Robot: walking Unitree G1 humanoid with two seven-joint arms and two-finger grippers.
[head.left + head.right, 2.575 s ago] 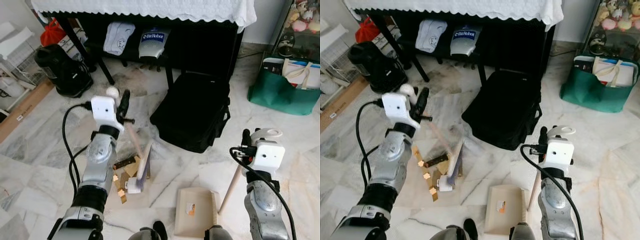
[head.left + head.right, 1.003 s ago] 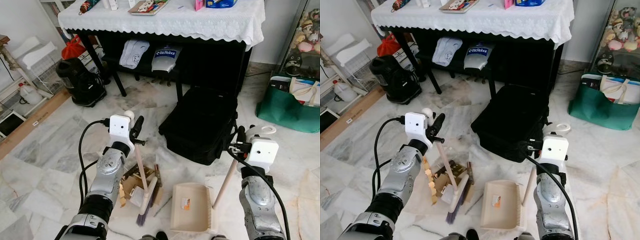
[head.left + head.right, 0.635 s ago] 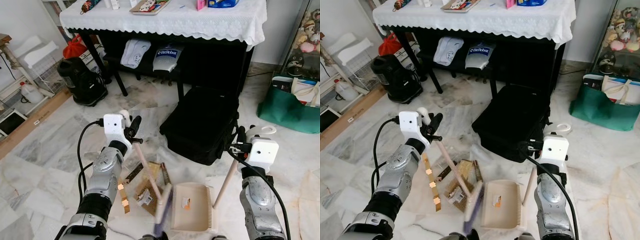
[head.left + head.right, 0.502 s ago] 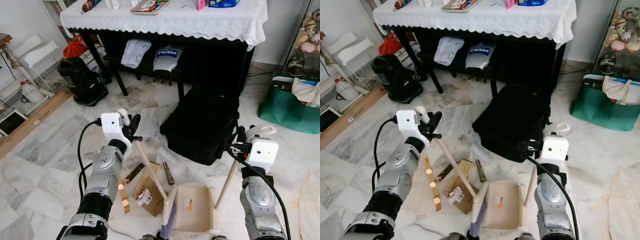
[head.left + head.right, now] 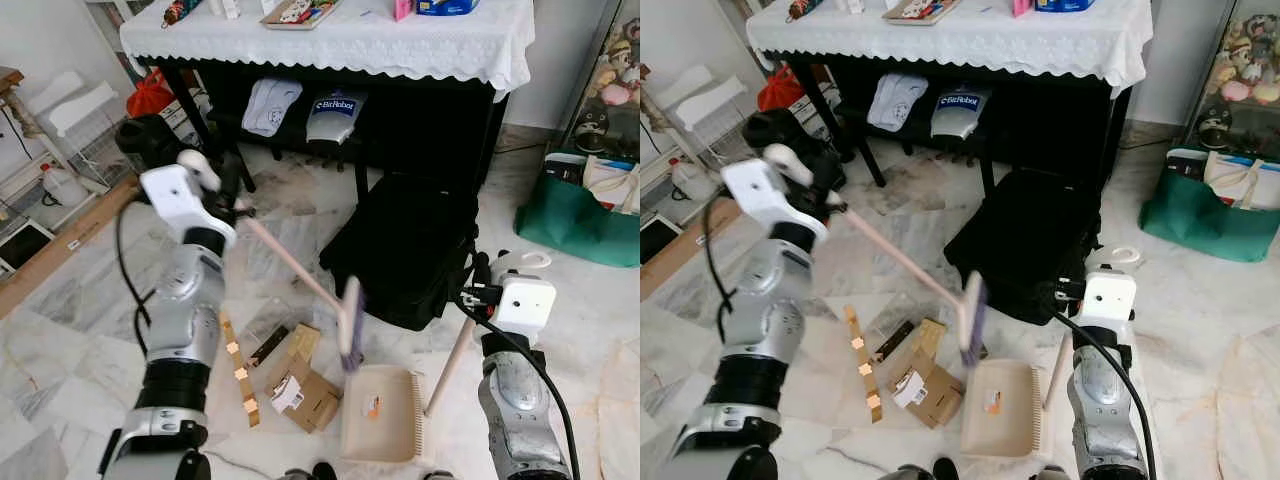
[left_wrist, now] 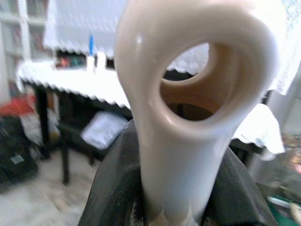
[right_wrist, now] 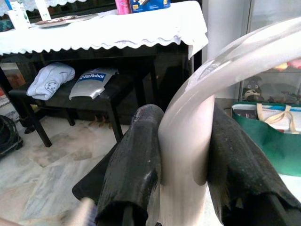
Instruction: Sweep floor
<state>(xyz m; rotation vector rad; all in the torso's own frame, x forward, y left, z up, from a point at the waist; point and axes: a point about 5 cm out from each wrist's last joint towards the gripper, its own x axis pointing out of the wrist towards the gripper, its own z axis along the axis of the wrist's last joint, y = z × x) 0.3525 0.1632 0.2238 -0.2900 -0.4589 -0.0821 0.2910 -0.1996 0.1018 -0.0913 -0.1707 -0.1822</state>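
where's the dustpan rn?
In the left eye view the dustpan lies flat on the floor, low and right of centre, beside the cardboard scraps and just below the black bag.

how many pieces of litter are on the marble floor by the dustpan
5: a flattened brown cardboard box, a long tan strip left of it, a small dark bar between them, a tan cardboard piece above the box, a brown stick behind the broom head. The beige dustpan may hide more.

1. Even, bright daylight fills the room; the marble floor (image 5: 90, 300) shows soft glare.
2. The broom head (image 5: 350, 322) is motion-blurred.
3. The left wrist view is blurred; deep shade lies under the counter (image 5: 340, 35).
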